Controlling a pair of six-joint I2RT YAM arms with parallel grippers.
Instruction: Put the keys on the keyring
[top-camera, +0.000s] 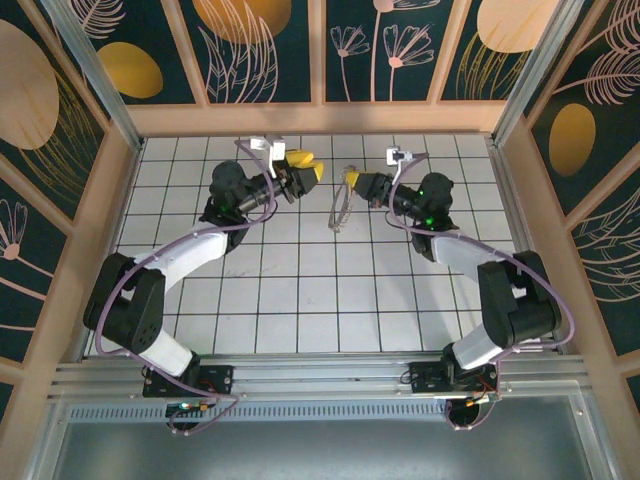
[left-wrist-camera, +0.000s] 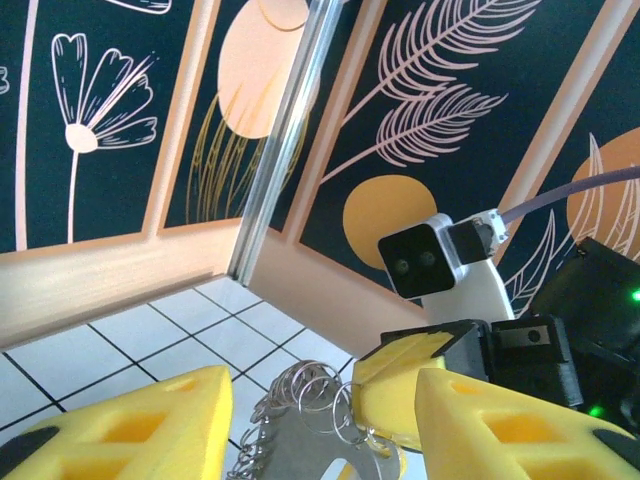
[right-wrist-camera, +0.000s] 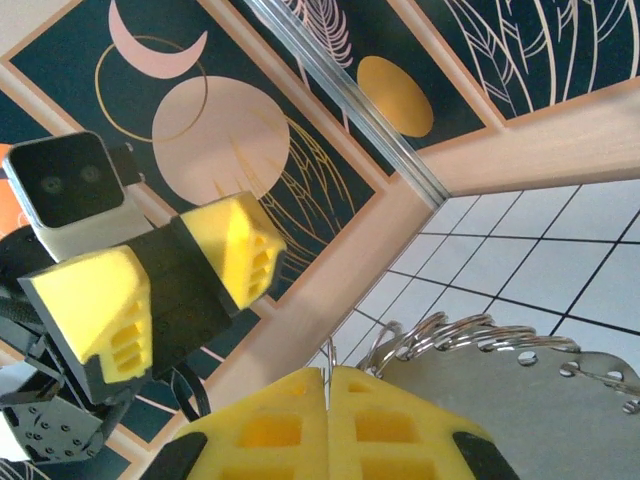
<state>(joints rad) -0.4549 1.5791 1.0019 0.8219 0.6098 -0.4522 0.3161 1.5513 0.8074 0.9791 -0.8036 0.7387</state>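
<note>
My right gripper (top-camera: 358, 184) is held up over the far middle of the tiles, shut on the keyring (top-camera: 341, 210), which hangs down from its yellow fingertips. In the right wrist view the keyring (right-wrist-camera: 540, 400) is a flat silvery piece with several small wire loops along its rim, its edge pinched in the right gripper (right-wrist-camera: 328, 395). My left gripper (top-camera: 308, 166) faces it from the left, open and a short way off. In the left wrist view the keyring (left-wrist-camera: 300, 425) lies beyond the spread left fingers (left-wrist-camera: 130, 430) without touching them. The keys are out of view.
A white tiled floor (top-camera: 300, 290) lies below both raised arms. Wooden rails and dark floral panels (top-camera: 320, 50) wall it in at the back and sides. An aluminium post (left-wrist-camera: 285, 140) stands in the far corner.
</note>
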